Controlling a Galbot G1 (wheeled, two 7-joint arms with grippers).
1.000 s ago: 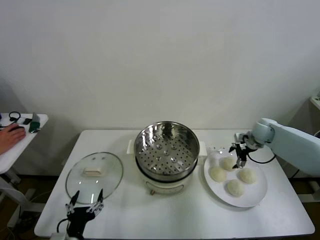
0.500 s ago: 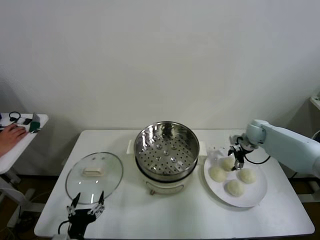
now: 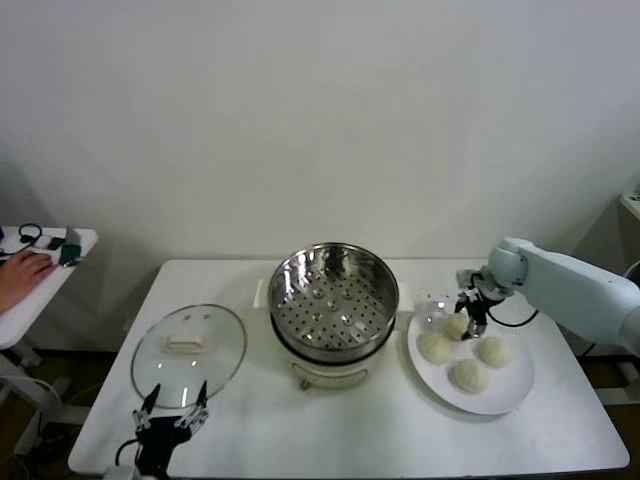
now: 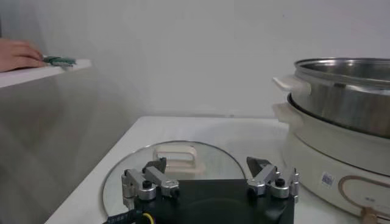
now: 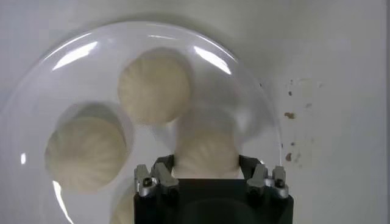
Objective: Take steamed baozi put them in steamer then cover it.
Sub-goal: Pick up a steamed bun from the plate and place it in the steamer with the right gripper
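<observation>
Head view: white counter (image 3: 330, 430) carrying, at frame centre, the steamer (image 3: 334, 298), its perforated basket empty. Lower left of the frame, the cover (image 3: 189, 349) lies flat on the counter, handle up. Right of centre, a white plate (image 3: 505, 395) holds four steamed baozi (image 3: 470, 375). The right hand (image 3: 470, 317) is lowered over the bun at the plate's upper edge; the right wrist view shows its fingers (image 5: 152, 179) set on either side of that bun (image 5: 206, 152), partly spread, touching or nearly touching it. The left hand (image 3: 170, 418) hangs at the bottom left, just beside the cover's near rim, fingers spread wide and holding nothing.
</observation>
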